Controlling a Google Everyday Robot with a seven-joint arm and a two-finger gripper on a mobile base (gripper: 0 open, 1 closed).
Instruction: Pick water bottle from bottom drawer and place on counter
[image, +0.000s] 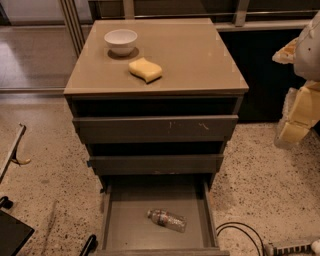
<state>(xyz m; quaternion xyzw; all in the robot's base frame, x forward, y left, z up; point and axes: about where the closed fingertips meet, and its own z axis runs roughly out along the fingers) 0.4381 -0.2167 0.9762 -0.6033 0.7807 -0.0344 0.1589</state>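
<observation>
The water bottle (166, 220) lies on its side on the grey floor of the bottom drawer (125, 225), which is pulled out towards me. It is right of the drawer's middle and its label band is faint. The counter (200, 60) is the glossy tan top of the cabinet. My gripper (296, 122), white and pale yellow, hangs at the right edge of the view. It is higher than the counter, well to the right of the cabinet and far from the bottle.
A white bowl (120, 41) and a yellow sponge (145, 69) sit on the counter's left half. The two upper drawers (155, 129) stick out a little. A black cable (240, 232) lies on the speckled floor at right. Dark objects (12, 232) are at lower left.
</observation>
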